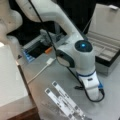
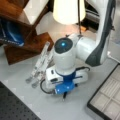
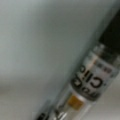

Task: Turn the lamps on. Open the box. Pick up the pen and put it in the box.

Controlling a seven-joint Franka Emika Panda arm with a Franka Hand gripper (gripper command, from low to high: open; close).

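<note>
— Item nearest the wrist camera?

— The pen (image 3: 95,75): clear barrel section with dark lettering and silvery bands, black upper part, lying slantwise on a pale grey counter (image 3: 37,37). It fills the wrist view's right side.

— The pincer?

— Low over the counter (image 2: 22,75), under the arm's white and blue wrist. Only a dark tip (image 2: 64,95) pokes out below the blue mount in a front view; whether its jaws stand apart, together or clamped on the pen, I cannot tell. In another front view the wrist body hides it.

— Beside it?

— Long white strips (image 2: 40,63), lying slantwise near the wrist toward that front view's left; also seen toward a front view's bottom (image 1: 63,101).

— Further back?

— The box: open, lid raised (image 1: 106,18), beige compartments showing, at a front view's right. Its lined tray with black rim (image 2: 106,96) sits at a front view's bottom right, apart from the wrist.

— Farthest?

— A lamp shade (image 2: 68,11), glowing, at a front view's top. A white cable (image 1: 41,70) across the counter.
</note>
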